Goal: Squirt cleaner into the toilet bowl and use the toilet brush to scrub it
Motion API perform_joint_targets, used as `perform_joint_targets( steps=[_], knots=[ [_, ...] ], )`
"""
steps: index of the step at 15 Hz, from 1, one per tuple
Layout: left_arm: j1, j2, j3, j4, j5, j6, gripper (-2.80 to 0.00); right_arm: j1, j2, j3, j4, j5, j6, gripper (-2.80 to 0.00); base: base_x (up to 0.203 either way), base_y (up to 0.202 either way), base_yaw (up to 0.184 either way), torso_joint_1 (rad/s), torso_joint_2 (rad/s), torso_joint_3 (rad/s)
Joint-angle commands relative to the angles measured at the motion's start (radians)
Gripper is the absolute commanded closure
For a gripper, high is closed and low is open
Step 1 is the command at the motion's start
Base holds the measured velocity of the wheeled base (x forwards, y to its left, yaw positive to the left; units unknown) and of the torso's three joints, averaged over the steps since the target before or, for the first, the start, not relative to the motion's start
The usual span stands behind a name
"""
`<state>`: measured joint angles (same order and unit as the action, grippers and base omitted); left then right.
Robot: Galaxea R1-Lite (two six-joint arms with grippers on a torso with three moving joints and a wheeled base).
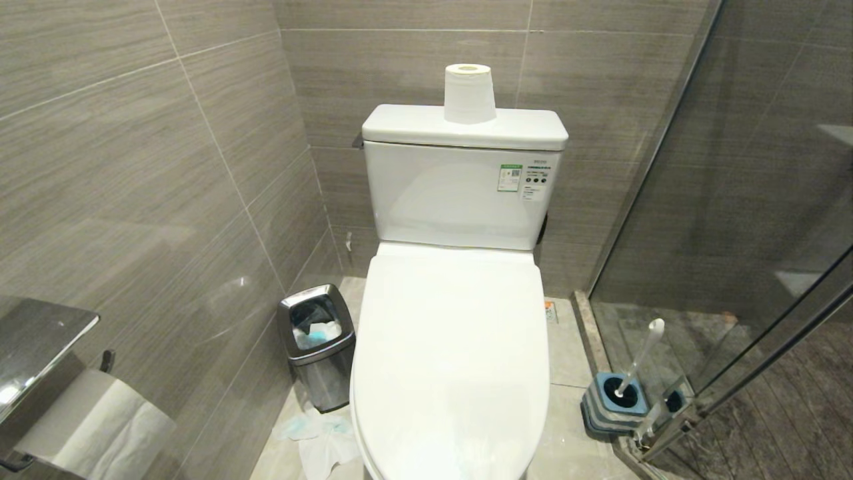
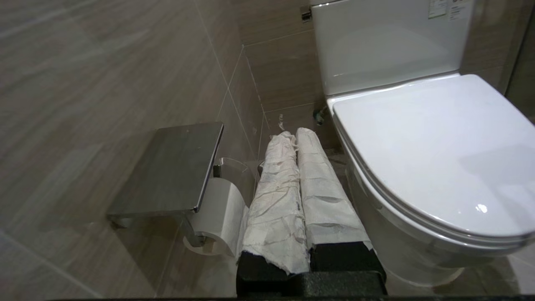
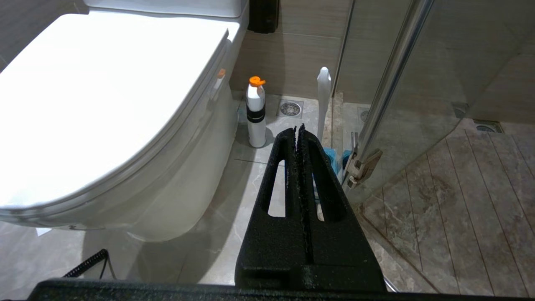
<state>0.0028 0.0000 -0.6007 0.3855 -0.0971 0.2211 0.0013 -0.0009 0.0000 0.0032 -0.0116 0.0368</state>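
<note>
Flanking the lidded toilet bowl (image 1: 453, 347) are a tiled wall and a glass door. Both grippers, left gripper (image 2: 296, 136) and right gripper (image 3: 298, 129), hold their jaws closed and empty; the toilet brush (image 3: 323, 90) stands beyond the right one, apart.

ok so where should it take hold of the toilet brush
Grip the toilet brush on the upper part of its thin white handle, below the rounded tip. It leans out of its holder on the floor right of the toilet, near the glass door, so coming from the toilet side looks safest.

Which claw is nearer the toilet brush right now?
Right. The right claw points at the toilet brush just ahead; the left claw is across the toilet, beside the paper holder.
</note>
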Motion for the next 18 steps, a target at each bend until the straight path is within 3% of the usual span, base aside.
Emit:
perform_joint_targets(
  steps=[1,6,10,16,18],
  knots=[
    [0.000,0.002,0.189,-0.163,0.013,-0.002,0.00,0.000,0.001,0.002,0.000,-0.001,0.001,0.00,0.000,0.000,0.000,0.000,0.00,0.000],
    [0.000,0.002,0.575,-0.498,0.019,-0.036,0.00,0.000,0.001,0.002,0.000,-0.001,0.001,0.00,0.000,0.000,0.000,0.000,0.00,0.000],
    [-0.001,0.000,0.601,-0.449,0.023,-0.143,0.00,0.000,0.001,0.000,0.000,-0.001,0.000,0.00,0.000,0.000,0.000,0.000,0.00,0.000],
    [-0.001,0.002,0.601,-0.448,0.023,-0.141,0.00,0.000,0.001,0.001,0.000,-0.001,0.002,0.00,0.000,0.000,0.000,0.000,0.00,0.000],
    [0.000,0.002,0.600,-0.400,0.075,-0.118,0.00,0.000,0.001,0.001,0.000,-0.001,0.002,0.00,0.000,0.000,0.000,0.000,0.00,0.000]
  ],
)
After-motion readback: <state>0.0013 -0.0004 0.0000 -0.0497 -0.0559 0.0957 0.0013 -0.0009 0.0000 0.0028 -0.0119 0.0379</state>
